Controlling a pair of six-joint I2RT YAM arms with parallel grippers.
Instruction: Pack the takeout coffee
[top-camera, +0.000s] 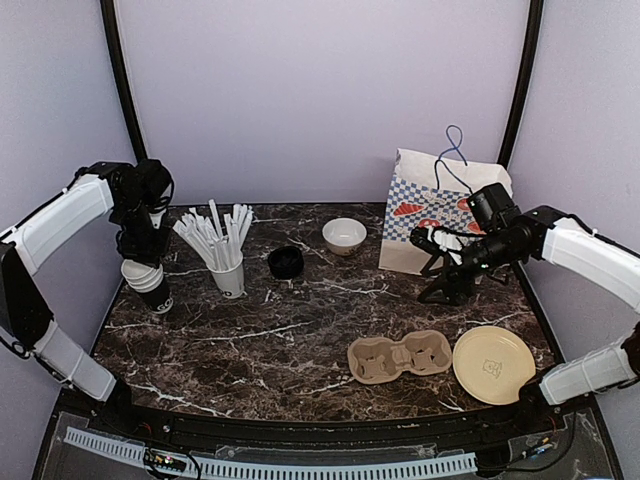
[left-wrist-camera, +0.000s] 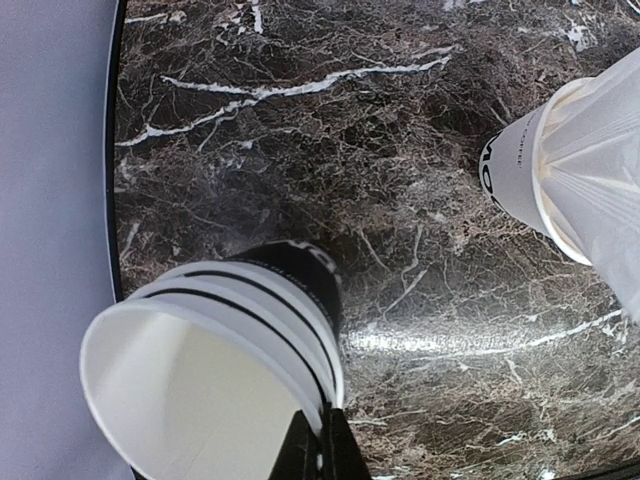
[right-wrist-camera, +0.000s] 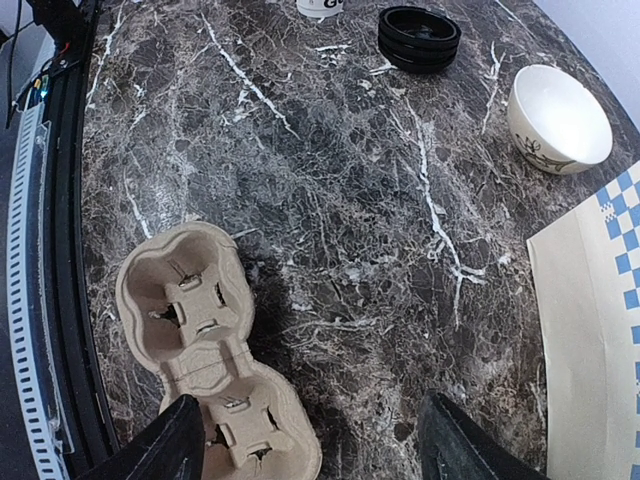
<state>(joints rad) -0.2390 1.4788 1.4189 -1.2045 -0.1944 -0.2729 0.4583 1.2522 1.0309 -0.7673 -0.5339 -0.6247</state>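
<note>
A stack of black paper cups (top-camera: 152, 283) with white insides stands at the table's left edge; it also shows in the left wrist view (left-wrist-camera: 215, 360). My left gripper (top-camera: 141, 247) is right above the stack. In the left wrist view my left gripper (left-wrist-camera: 322, 428) is shut, pinching the white rim of the top cup, one finger inside and one outside. A stack of round black lids (top-camera: 285, 262) lies mid-table, also in the right wrist view (right-wrist-camera: 419, 35). My right gripper (top-camera: 441, 266) is open and empty, above bare marble in front of the bag; it also shows in the right wrist view (right-wrist-camera: 315, 450).
A white cup of white sticks (top-camera: 228, 272) stands right of the cup stack (left-wrist-camera: 560, 170). A white bowl (top-camera: 344, 235) is at the back. A checkered paper bag (top-camera: 432, 215) stands at the back right. A cardboard cup carrier (top-camera: 400, 357) and a beige round plate (top-camera: 493, 364) lie at the front right.
</note>
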